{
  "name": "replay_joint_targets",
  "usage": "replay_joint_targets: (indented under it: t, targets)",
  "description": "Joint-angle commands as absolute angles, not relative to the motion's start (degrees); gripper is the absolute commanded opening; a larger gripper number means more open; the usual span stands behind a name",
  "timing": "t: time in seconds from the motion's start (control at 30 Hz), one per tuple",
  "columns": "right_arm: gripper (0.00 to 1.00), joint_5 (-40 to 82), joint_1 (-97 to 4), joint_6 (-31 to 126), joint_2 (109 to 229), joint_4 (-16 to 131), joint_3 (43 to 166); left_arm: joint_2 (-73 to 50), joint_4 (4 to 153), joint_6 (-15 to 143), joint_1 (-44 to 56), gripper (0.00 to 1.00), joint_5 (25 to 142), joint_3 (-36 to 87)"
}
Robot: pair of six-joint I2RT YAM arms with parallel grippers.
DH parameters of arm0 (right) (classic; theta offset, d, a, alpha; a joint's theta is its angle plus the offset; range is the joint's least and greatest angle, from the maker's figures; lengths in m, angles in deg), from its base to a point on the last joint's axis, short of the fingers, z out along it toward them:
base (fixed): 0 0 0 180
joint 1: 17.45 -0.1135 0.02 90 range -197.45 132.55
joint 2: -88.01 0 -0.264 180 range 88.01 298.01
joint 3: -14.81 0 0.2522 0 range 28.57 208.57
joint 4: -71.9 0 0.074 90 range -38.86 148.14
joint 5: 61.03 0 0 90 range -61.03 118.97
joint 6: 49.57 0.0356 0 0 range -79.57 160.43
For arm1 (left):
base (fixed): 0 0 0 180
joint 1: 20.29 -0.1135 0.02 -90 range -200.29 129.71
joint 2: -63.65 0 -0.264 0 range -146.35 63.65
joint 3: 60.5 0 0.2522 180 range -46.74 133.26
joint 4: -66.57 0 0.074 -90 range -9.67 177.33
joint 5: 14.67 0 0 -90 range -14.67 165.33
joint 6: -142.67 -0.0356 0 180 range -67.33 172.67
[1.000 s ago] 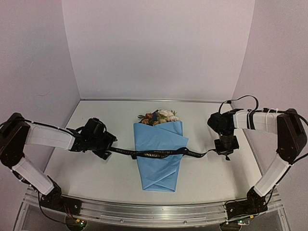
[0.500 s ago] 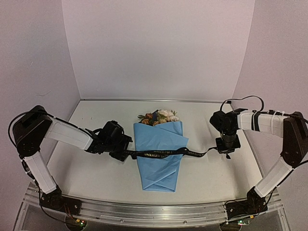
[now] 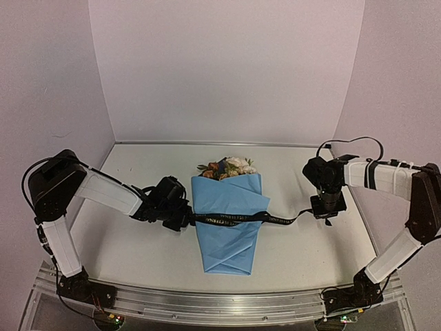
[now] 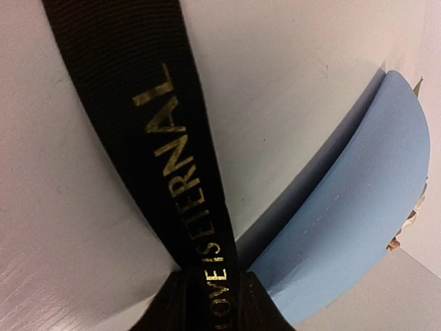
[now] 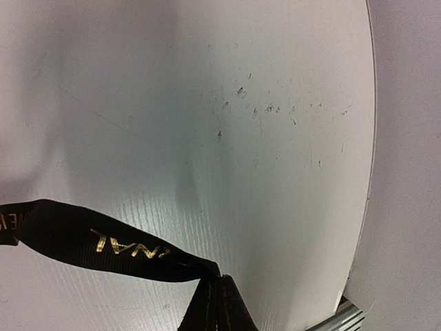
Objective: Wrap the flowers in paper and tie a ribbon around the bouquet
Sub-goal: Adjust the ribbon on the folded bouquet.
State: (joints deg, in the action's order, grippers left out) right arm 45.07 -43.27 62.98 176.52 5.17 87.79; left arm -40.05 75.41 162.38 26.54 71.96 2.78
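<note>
The bouquet lies mid-table, a light blue paper (image 3: 229, 227) cone with the flowers (image 3: 227, 167) poking out of its far end. The black ribbon (image 3: 238, 219) with gold lettering stretches across the cone's middle. My left gripper (image 3: 185, 221) sits at the cone's left edge. In the left wrist view its fingers (image 4: 272, 303) press against both edges of the ribbon (image 4: 158, 138), with the paper (image 4: 358, 207) just to the right. My right gripper (image 3: 324, 215) is to the right of the cone, shut (image 5: 219, 279) on the ribbon's right end (image 5: 103, 245).
The white table (image 3: 131, 255) is enclosed by pale walls on three sides. An aluminium rail (image 3: 220, 305) runs along the near edge by the arm bases. The table's right edge (image 5: 372, 172) is close to my right gripper.
My left arm has slid right along the ribbon up to the cone's left edge, and its jaws have closed in on the ribbon. The right gripper has barely moved.
</note>
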Motion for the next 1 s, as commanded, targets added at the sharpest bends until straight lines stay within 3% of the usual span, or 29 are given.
replay_joint_targets:
  t: [0.0,0.13,0.97]
  targets:
    - [0.0,47.2,-43.6,62.6,174.5,5.3,87.7,-41.5,72.9,161.4,24.7,0.12,70.9,3.7]
    - [0.0,48.3,-43.6,62.4,174.3,5.2,87.4,-40.5,73.5,158.1,23.0,0.0,69.4,3.6]
    - [0.0,51.2,-38.5,64.2,174.1,2.9,86.2,-32.9,77.0,137.9,18.8,0.0,63.6,0.4]
